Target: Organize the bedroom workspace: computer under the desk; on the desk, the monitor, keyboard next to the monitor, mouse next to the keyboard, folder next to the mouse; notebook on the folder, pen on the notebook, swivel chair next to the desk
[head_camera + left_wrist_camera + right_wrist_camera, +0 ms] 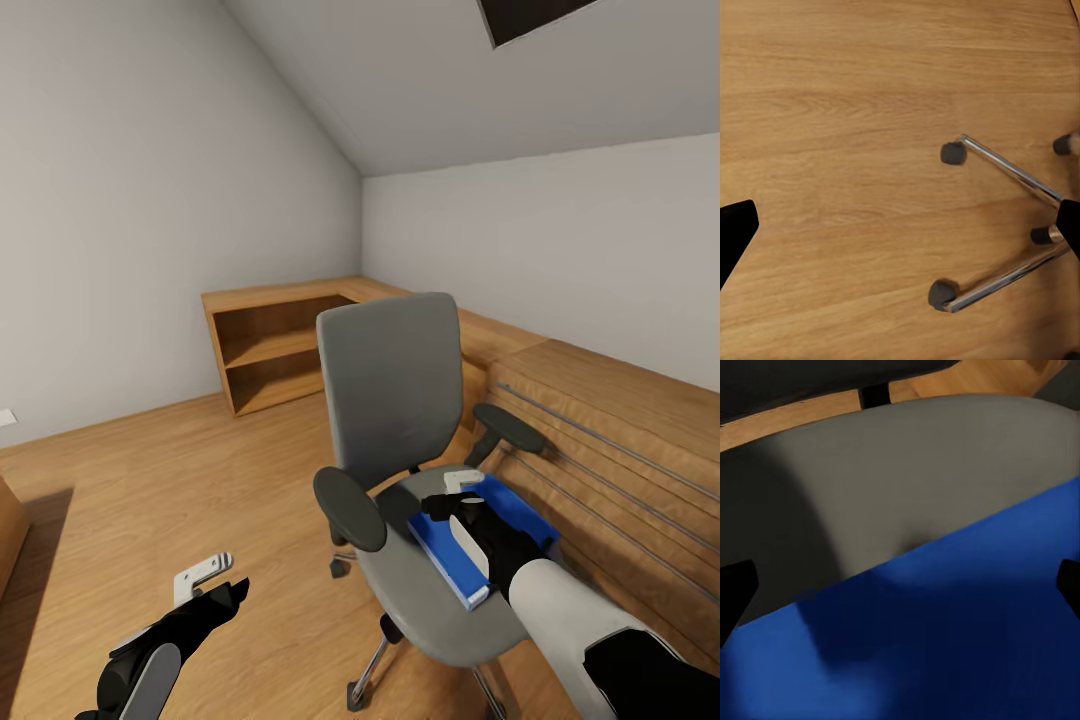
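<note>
Right now the right hand [462,497] hangs low over the folder [520,515], fingers spread wide w/ nothing gripped; in the right wrist view both dark fingertips [736,589] sit far apart w/ blue cover [945,645] between them and grey seat [870,480] beyond. Folder lies flat on the seat of the swivel chair [392,395], toward the armrest [508,428] nearest the wooden slatted unit [620,430].

Risks, as I judge them:
- Flat thin folder, hard to pinch from above; fingers may just push it along the seat or off its edge.
- Pressing down may roll or spin the chair on its castors [952,153].

Left hand [205,575] is low beside the chair's base, over the floor [832,112], also wide and empty. Could knock a chrome leg [1009,169] if it swings.
</note>
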Robot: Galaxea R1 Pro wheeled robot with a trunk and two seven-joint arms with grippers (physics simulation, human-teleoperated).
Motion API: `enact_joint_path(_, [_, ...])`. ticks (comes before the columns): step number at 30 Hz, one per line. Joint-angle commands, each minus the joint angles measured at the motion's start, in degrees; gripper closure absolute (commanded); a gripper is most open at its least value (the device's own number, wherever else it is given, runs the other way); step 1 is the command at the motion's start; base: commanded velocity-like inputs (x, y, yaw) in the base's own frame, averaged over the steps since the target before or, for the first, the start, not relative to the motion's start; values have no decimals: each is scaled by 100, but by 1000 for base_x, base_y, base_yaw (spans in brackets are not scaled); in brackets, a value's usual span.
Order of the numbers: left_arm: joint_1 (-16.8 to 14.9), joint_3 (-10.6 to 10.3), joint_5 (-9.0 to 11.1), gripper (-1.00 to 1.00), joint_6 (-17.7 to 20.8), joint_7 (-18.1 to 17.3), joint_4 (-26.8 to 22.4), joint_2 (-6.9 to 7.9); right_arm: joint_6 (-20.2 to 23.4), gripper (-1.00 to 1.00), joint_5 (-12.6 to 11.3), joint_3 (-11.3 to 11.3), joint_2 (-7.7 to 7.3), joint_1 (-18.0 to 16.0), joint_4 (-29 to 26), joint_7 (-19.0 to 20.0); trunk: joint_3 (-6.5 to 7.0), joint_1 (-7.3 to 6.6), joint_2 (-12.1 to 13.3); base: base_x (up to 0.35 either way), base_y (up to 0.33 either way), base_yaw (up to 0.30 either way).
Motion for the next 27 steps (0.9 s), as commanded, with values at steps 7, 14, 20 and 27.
enact_joint_path(7, [-4, -12, 60, -100, 7, 59, -7, 5, 25, -100, -59, 50, -5, -4, -10, -51, -132, 154, -285, 0, 0, 0])
enact_joint_path(14, [-4, -16, 66, -100, 19, 39, 5, 5, 25, -100, -59, 52, -5, -4, -10, -51, -150, 175, -325, 0, 0, 0])
enact_joint_path(20, [-4, -20, 63, -100, 14, 33, 16, 5, 25, -100, -59, 52, -5, -4, -10, -51, -150, 175, -325, -4, 0, 0])
enact_joint_path(27, [-4, -19, 60, -100, 15, 27, 19, 5, 25, -100, -59, 52, -5, -4, -10, -51, -150, 175, -325, -166, 0, 0])
